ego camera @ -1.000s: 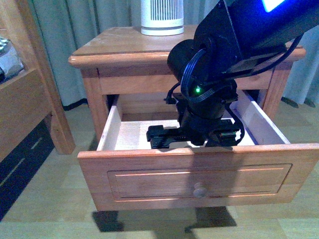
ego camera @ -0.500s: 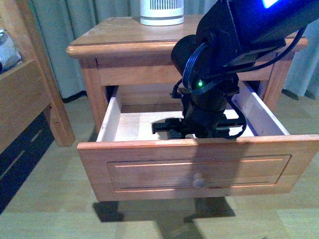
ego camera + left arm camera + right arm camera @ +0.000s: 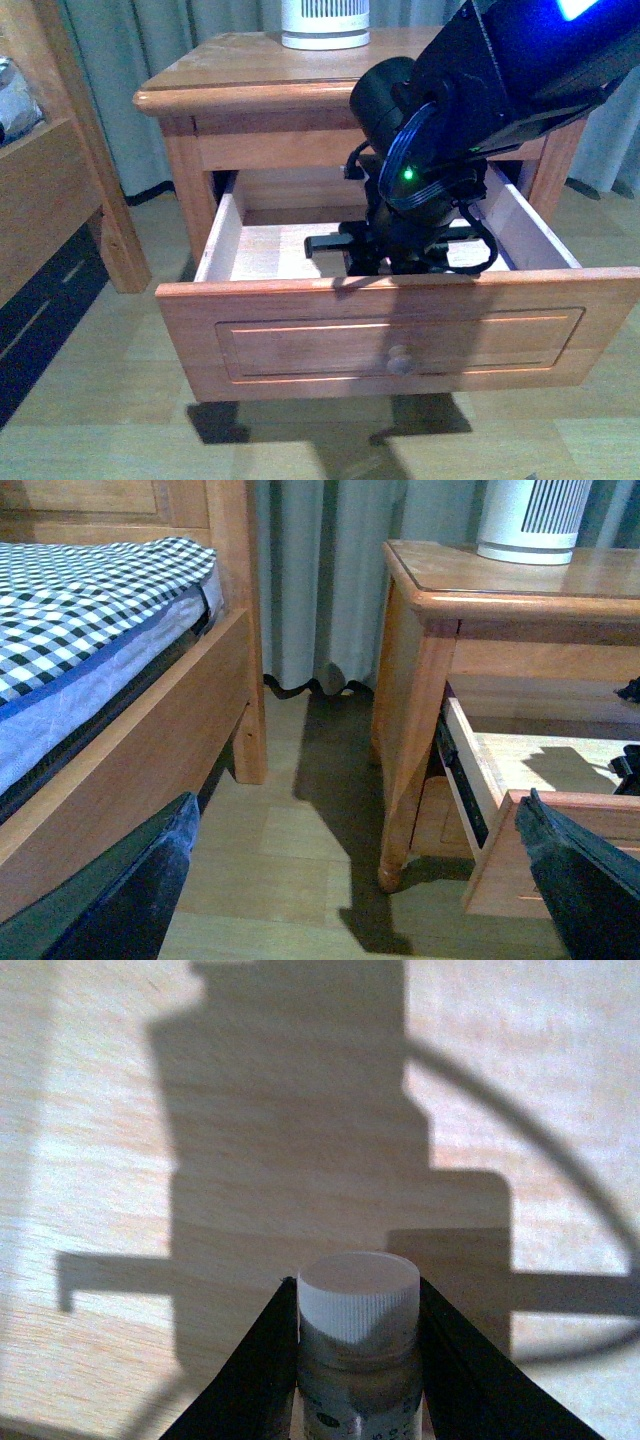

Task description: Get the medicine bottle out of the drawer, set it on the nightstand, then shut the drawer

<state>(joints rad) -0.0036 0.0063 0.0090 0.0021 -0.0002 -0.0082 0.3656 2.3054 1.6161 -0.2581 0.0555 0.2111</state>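
Note:
The orange-brown nightstand [image 3: 250, 75] stands ahead with its large drawer [image 3: 400, 345] pulled open, round knob at the front. My right gripper [image 3: 400, 255] reaches down inside the drawer, its tips hidden in the front view. In the right wrist view it [image 3: 357, 1295] is shut on the medicine bottle [image 3: 358, 1335], a small white bottle with a ribbed white cap, held above the pale drawer floor [image 3: 120, 1160]. The bottle is hidden in the front view. My left gripper [image 3: 360, 880] is open and empty, beside the nightstand [image 3: 420, 680], at about the height of its top.
A white slatted appliance [image 3: 323, 22] stands at the back of the nightstand top. A wooden bed frame [image 3: 60, 190] is at the left, with a checked mattress [image 3: 90, 590]. Curtains [image 3: 320, 580] hang behind. Wooden floor [image 3: 290, 880] lies between bed and nightstand.
My right arm has shifted slightly right and up inside the drawer.

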